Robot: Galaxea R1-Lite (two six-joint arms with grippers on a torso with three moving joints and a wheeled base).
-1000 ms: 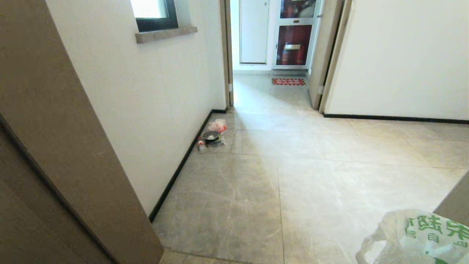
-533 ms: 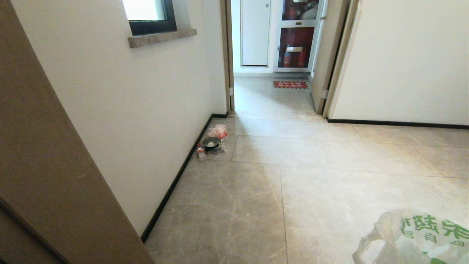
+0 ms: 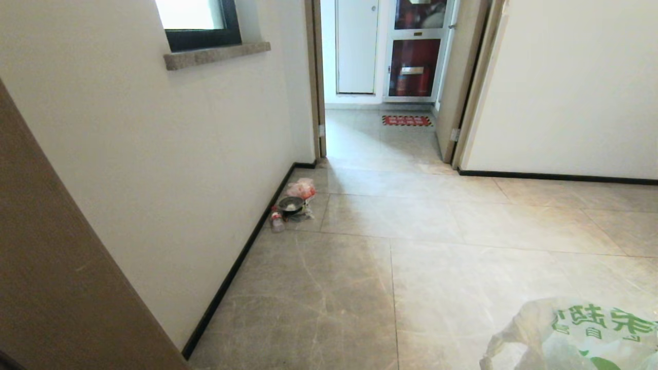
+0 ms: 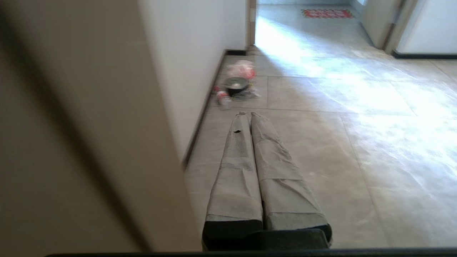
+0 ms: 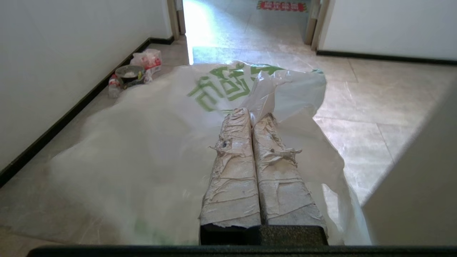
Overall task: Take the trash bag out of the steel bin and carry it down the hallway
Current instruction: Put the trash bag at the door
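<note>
Clenching my right pincer (image 5: 251, 116) on the trash bag (image 5: 171, 142), I am holding its thin white plastic pinched between my two taped fingers (image 5: 234, 157), which are pressing together. The bag is billowing out ahead of the fingertips and off to their left side, its green printed characters showing just beyond the tips. In the head view only the bag (image 3: 576, 336) is showing, low at my right; the pincer itself is out of sight there.

My left pincer (image 4: 249, 114) is holding nothing, its fingers (image 4: 275, 167) lying pressed together and pointing along the hallway floor (image 3: 411, 257). Well ahead of its tips, against the black baseboard (image 3: 241, 262), a small pile of litter (image 3: 293, 203) is sitting: a dark bowl, a little bottle and a clear bag with red contents.

Compared with a second ago, the whole view is sliding: the brown door panel (image 3: 56, 267) beside my left pincer is filling less of the picture, the window sill (image 3: 216, 54) is sitting further left, and the doorway (image 3: 380, 77) ahead looks a little nearer. The bag is hanging in much the same spot by my right pincer.
</note>
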